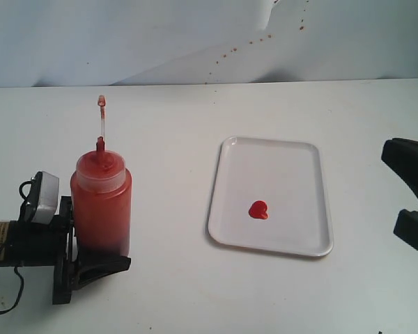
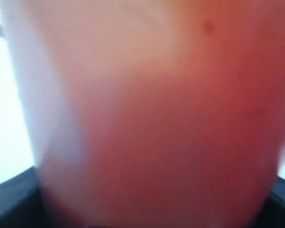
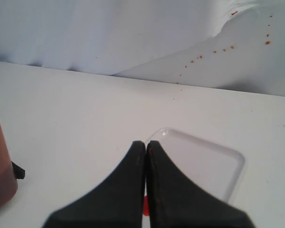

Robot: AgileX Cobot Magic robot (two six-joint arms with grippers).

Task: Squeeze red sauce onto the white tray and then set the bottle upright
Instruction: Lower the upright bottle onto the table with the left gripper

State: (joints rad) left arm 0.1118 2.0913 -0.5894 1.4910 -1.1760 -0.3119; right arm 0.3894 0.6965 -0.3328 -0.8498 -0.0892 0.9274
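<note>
Together, the left gripper's (image 1: pixel 101 264) black fingers clasp the lower part of the bottle (image 1: pixel 102 205), which stands upright on the white table (image 1: pixel 167 132), nozzle (image 1: pixel 100 145) pointing up. The right gripper (image 3: pixel 146 147) has its fingers pressed shut on nothing. Well right of the bottle lies the white tray (image 1: pixel 292 163), with a small heart-shaped blob of red sauce (image 1: pixel 258 209) on it.
</note>
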